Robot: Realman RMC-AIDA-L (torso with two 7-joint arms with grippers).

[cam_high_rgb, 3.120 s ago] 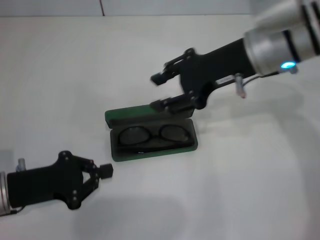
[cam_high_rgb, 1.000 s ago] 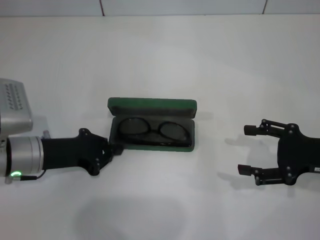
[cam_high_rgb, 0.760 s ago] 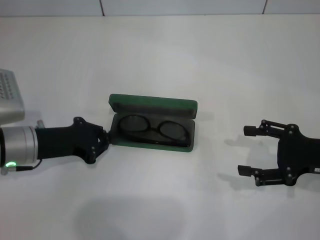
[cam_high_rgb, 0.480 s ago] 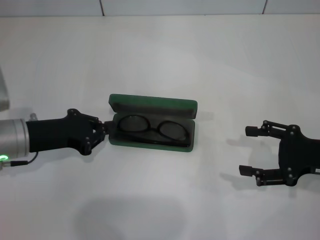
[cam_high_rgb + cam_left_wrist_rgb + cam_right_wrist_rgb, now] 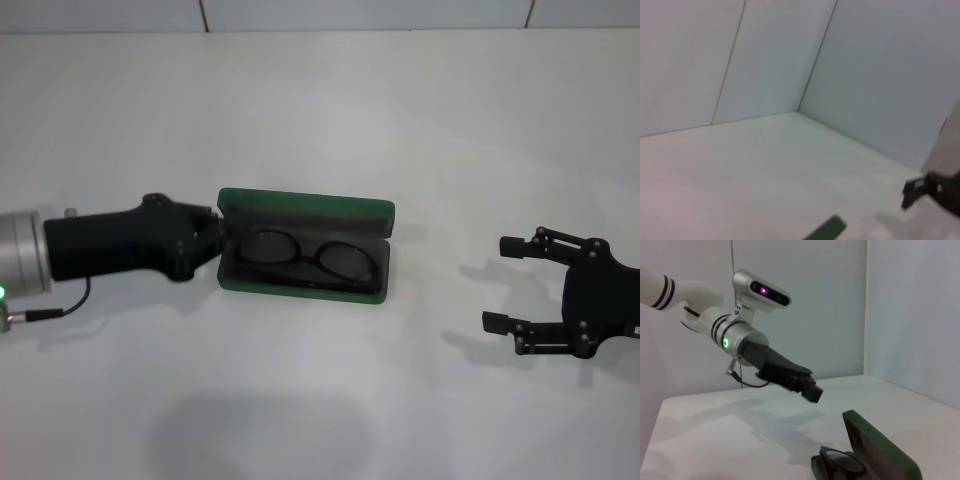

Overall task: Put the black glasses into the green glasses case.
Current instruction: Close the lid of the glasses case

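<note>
glasses: one pair, the black glasses (image 5: 302,260), lying lenses-up inside the tray of the green glasses case (image 5: 305,213), so the placing looks done.
case: one, lid upright and open at the back, likely waiting to be shut.
left gripper (image 5: 213,233): fingers pressed together, holding nothing, at the case's left end by the lid, probably to push it closed.
right gripper (image 5: 510,282): fingers spread, empty, well apart on the right, parked clear.
table (image 5: 320,100): one, white.

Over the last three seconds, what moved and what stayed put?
The right gripper pulled back from over the glasses case to the table's right side, open. The left gripper swung in to the case's left end, shut. The case shifted slightly; the glasses stayed inside, lid open.
</note>
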